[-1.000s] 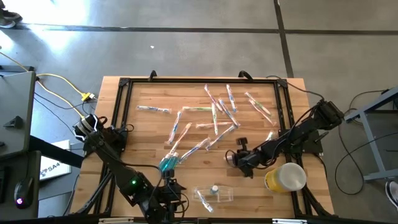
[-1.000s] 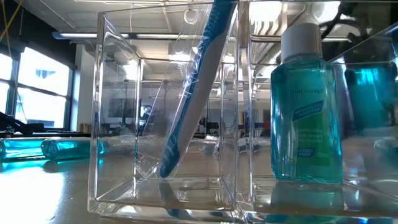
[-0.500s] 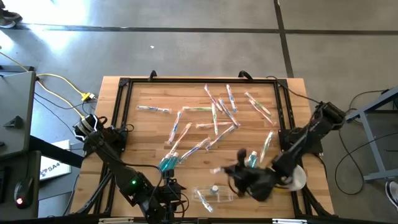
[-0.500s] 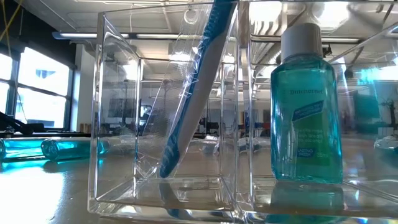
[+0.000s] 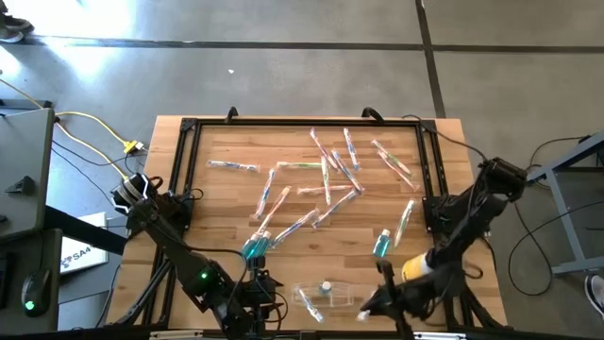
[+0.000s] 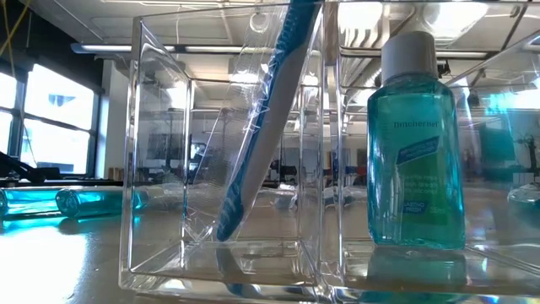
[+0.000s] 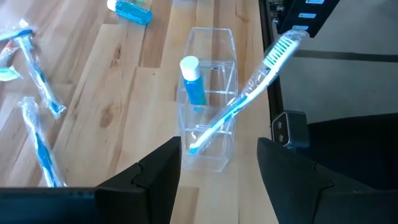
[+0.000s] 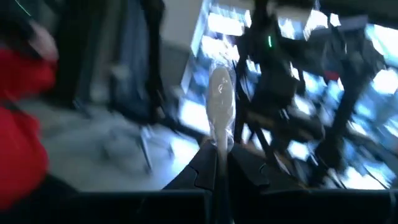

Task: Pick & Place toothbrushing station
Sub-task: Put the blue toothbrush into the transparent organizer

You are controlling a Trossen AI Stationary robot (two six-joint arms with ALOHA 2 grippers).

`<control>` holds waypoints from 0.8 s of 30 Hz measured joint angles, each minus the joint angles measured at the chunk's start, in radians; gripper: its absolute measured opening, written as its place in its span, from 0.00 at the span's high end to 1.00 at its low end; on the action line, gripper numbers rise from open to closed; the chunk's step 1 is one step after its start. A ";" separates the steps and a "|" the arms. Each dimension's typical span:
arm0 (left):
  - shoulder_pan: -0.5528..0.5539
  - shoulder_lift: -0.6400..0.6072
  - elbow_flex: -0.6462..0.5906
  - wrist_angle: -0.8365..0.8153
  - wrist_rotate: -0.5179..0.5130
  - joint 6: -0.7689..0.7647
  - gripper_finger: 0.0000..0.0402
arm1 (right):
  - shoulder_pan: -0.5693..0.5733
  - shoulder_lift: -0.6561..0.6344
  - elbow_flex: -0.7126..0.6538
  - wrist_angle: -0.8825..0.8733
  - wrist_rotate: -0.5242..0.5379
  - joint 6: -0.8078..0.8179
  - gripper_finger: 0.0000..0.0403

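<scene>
Right gripper (image 5: 370, 304), pinched shut on a wrapped toothbrush (image 8: 221, 106) held long-axis up, sits just beside the clear holder (image 5: 328, 295), nearer it than the waiting left gripper (image 5: 247, 314).

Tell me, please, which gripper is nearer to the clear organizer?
Right. The right gripper hovers shut right beside the clear organizer; the left gripper is slightly farther, off its other end.

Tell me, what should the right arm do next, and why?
Probably swing a little toward the organizer and line up above it. The right gripper sits just beside it, shut on what looks like a wrapped brush, and the organizer so far holds only one brush and a bottle.
</scene>
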 joint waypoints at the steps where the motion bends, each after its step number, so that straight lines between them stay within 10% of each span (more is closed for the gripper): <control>1: 0.000 0.000 0.000 0.000 -0.005 0.000 0.49 | -0.015 -0.001 -0.040 0.091 -0.056 -0.008 0.98; 7: 0.000 0.000 0.000 -0.005 -0.013 0.010 0.49 | -0.125 -0.011 -0.117 0.256 -0.367 -0.006 0.98; 24: 0.000 0.000 0.000 -0.005 -0.014 0.021 0.49 | -0.132 -0.032 0.078 -0.131 -0.463 -0.044 0.98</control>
